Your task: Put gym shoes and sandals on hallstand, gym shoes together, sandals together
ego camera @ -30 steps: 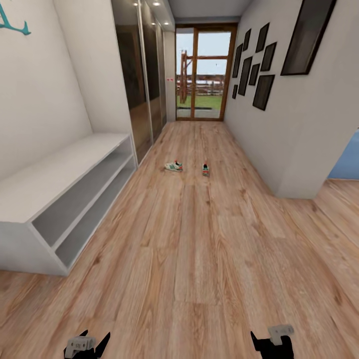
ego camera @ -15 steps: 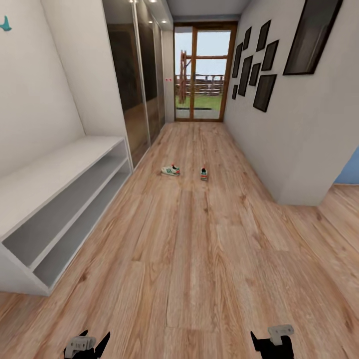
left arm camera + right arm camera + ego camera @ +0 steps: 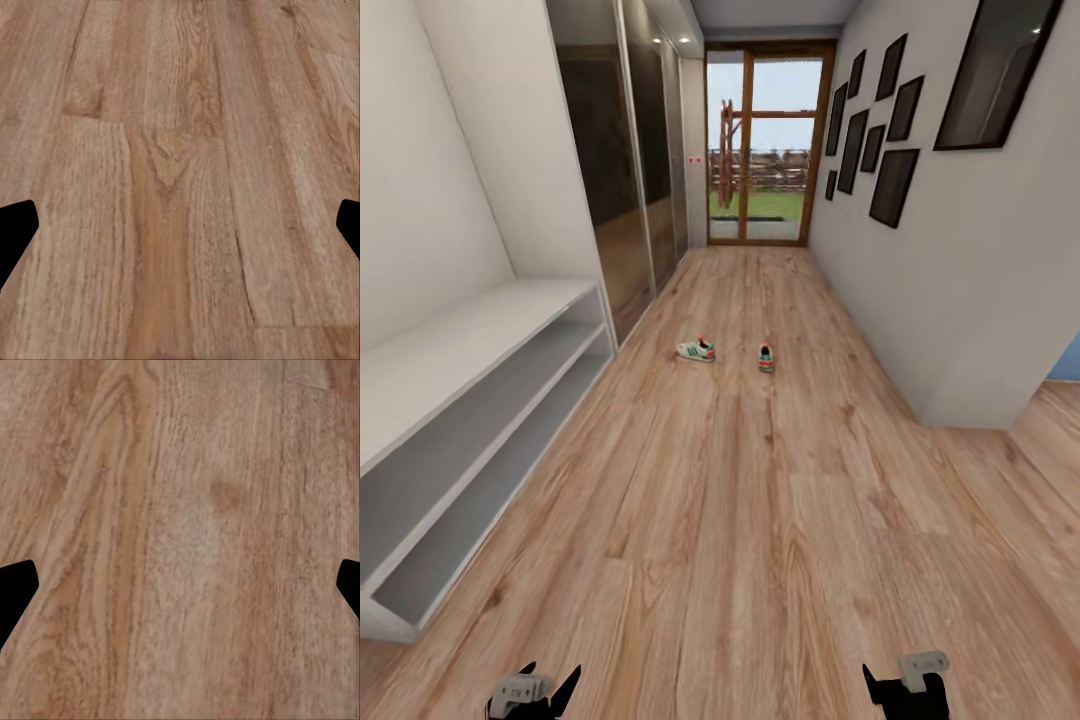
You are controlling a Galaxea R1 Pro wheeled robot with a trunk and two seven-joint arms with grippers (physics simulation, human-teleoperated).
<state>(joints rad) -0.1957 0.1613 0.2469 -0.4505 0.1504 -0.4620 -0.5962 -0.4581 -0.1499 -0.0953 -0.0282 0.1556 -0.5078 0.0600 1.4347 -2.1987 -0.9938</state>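
Facing down corridor floor [image 3: 760, 520]. Gym shoes [image 3: 696, 349] [image 3: 766, 357] far ahead of fingertips, apart, on planks. Hallstand [image 3: 450, 360] beyond left gripper [image 3: 532, 690], leftward. Right gripper [image 3: 905, 685] and left: fingers spread wide, empty, above bare wood.

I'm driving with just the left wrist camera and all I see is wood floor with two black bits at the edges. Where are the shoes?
Observer: The head view shows two gym shoes lying on the corridor floor far ahead, down the hallway and apart from each other.
Operator: Is there somewhere to put them?
Observer: Yes, a light grey shoe rack stands along the wall on the robot's left, with two long shelf slots.
Operator: What is my other pincer doing?
Observer: The right wrist view shows the right pincer open over bare planks, holding nothing.
Operator: And where does the hallway end?
Observer: At a glass door with a wooden frame, beyond the shoes.
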